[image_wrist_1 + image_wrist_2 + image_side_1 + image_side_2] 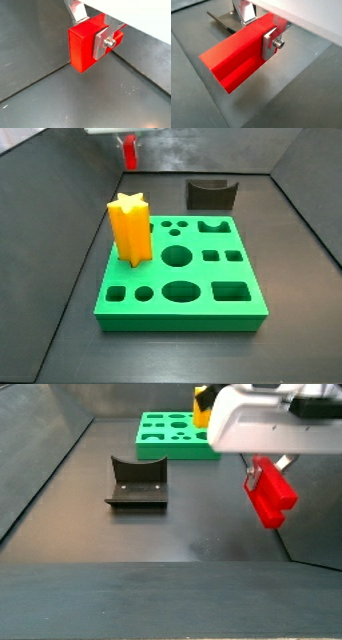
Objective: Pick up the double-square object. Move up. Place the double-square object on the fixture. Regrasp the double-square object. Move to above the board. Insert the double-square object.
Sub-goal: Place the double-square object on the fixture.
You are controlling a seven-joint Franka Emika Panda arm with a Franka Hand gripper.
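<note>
The gripper (263,464) is in the air above the dark floor, and its silver fingers (103,41) pinch the red double-square object (83,46), which hangs clear of the floor. The fixture (136,482) stands empty to the side, well apart. The green board (181,273) carries the yellow star (128,226) in one hole.

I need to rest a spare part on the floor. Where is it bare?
Bare dark floor lies between the fixture and the gripper holding the double-square object, and left of the board. The board itself is crowded with holes and the yellow star.
</note>
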